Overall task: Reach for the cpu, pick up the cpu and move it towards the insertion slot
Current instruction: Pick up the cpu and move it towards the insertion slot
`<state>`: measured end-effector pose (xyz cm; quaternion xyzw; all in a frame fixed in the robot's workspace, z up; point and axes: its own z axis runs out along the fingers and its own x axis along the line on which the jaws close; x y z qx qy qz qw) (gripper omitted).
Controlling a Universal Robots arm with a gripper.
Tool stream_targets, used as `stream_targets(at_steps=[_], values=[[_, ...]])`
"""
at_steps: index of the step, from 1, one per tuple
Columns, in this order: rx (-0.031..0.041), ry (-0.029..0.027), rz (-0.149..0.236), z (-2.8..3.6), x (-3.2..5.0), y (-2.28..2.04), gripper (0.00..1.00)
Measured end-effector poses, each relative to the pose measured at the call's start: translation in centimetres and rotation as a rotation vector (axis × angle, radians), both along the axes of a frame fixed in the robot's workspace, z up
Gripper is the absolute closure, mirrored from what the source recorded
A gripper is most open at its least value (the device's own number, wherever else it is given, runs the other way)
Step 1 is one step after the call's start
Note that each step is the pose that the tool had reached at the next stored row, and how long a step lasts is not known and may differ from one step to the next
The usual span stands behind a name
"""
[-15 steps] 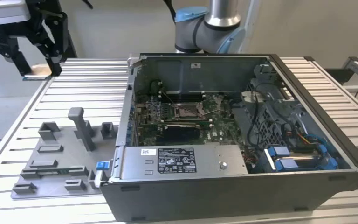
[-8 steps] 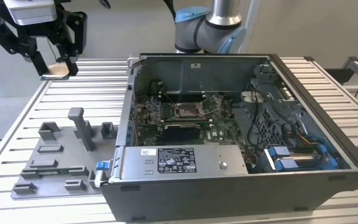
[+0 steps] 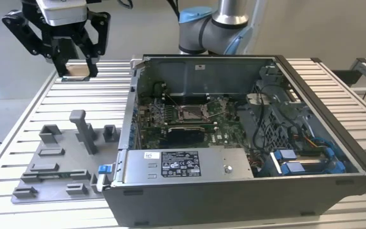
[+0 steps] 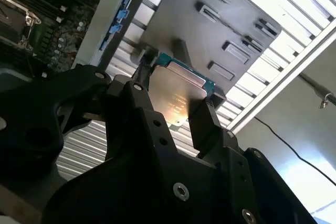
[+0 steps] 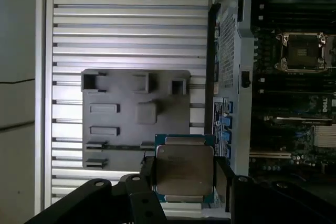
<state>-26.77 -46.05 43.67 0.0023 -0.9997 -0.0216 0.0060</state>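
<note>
I've got the cpu (image 5: 185, 169) pinched between the gripper (image 3: 76, 69) fingers, which are closed in on two opposite edges, silvery top facing both wrist views. It hangs over the table (image 3: 17, 143) beside the case on the exterior view's left, with the grey fixture tray (image 3: 49, 167) lying on the slats below. The insertion slot (image 3: 189, 113) sits inside the open computer case (image 3: 234, 191), well apart from the chip

Robotics lab, assembly test cell. An opened computer case (image 3: 234, 191) with a bare motherboard (image 3: 170, 114) sits on a slatted aluminium table (image 3: 36, 109). Grey fixture tray (image 3: 55, 157) beside the case on the exterior view's left, robot arm base (image 3: 211, 28) just behind the case. Black pincer (image 3: 76, 71) clamped on a cpu (image 5: 184, 169) high above the tray.
</note>
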Motion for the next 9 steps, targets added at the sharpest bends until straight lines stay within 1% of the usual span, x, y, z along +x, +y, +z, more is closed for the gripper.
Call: stream_targets(at_steps=[3, 9], values=[[0.0000, 0.0000, 0.000, 0.00, 1.15, 0.00, 1.00], [0.0000, 0.0000, 0.000, 0.00, 3.72, 0.00, 1.00]])
